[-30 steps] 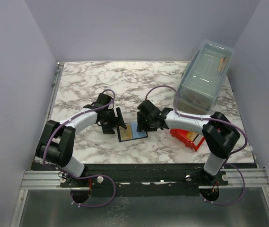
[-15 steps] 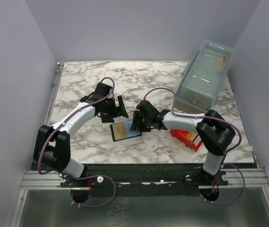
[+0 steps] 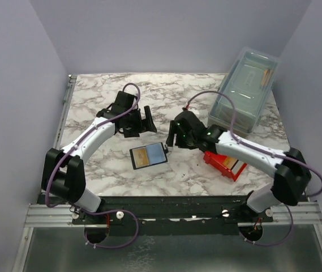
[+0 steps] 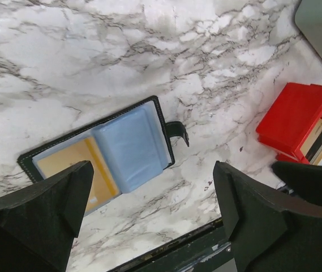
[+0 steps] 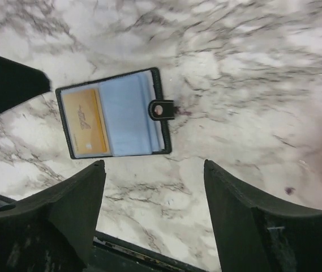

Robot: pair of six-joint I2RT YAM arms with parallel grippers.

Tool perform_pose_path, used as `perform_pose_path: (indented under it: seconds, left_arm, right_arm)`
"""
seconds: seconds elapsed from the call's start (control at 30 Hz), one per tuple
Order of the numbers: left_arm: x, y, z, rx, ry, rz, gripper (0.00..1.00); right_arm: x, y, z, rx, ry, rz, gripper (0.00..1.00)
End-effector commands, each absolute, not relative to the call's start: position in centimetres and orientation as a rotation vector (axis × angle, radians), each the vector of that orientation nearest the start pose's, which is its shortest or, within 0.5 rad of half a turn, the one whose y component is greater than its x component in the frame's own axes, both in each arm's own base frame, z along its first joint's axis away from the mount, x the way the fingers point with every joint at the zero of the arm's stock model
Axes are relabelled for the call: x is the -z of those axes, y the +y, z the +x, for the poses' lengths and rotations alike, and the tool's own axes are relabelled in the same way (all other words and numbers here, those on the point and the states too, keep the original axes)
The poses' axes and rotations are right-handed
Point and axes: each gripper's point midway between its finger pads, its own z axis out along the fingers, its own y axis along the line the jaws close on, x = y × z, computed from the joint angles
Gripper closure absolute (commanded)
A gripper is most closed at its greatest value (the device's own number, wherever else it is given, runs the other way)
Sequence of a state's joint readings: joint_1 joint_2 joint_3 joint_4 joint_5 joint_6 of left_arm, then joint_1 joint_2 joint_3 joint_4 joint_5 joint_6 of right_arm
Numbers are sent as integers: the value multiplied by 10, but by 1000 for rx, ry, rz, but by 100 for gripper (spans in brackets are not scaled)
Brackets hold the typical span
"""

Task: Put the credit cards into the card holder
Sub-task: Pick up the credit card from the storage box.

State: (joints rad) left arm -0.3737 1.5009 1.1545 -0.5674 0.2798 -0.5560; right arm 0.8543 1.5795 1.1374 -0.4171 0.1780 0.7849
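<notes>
The card holder lies open and flat on the marble table, a black wallet with a pale blue inner panel. An orange-gold credit card sits in its left half. My left gripper hovers behind the holder, open, with nothing between its fingers. To the holder's right hangs my right gripper, also open and empty. Neither gripper touches the holder.
A red bin lies at the right under my right arm, with tan card edges showing inside. A clear lidded box stands at the back right. The table's front edge is close below the holder.
Both grippers have drawn back from the card holder and opened wider, the left toward the back, the right to the right and up. The holder now lies uncovered, shifted slightly left.
</notes>
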Motion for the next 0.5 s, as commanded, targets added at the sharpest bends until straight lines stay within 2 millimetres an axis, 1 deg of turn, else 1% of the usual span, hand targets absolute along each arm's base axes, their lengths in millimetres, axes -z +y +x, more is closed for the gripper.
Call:
perform_pose_path:
  seconds: [0.0, 0.1, 0.17, 0.23, 0.3, 0.4, 0.47]
  left_arm:
    - [-141, -233, 316, 797, 2585, 17, 5]
    - [-139, -258, 309, 840, 2594, 102, 4]
    - [-139, -273, 305, 858, 2592, 152, 4]
    - [-138, -284, 301, 883, 2596, 190, 4]
    - [-138, -293, 298, 917, 2600, 215, 4]
    - [-136, -300, 291, 943, 2607, 244, 4]
    - [-134, -303, 286, 946, 2609, 265, 4]
  right_arm:
    - [-140, 223, 248, -196, 2477, 116, 25]
    - [-150, 177, 226, -91, 2462, 258, 21]
    - [-150, 152, 212, -57, 2445, 352, 18]
    - [-145, 130, 203, -33, 2433, 450, 17]
    - [-140, 111, 197, 1, 2416, 554, 16]
    - [-131, 91, 193, 58, 2391, 690, 16]
    - [-124, 84, 196, 87, 2389, 736, 17]
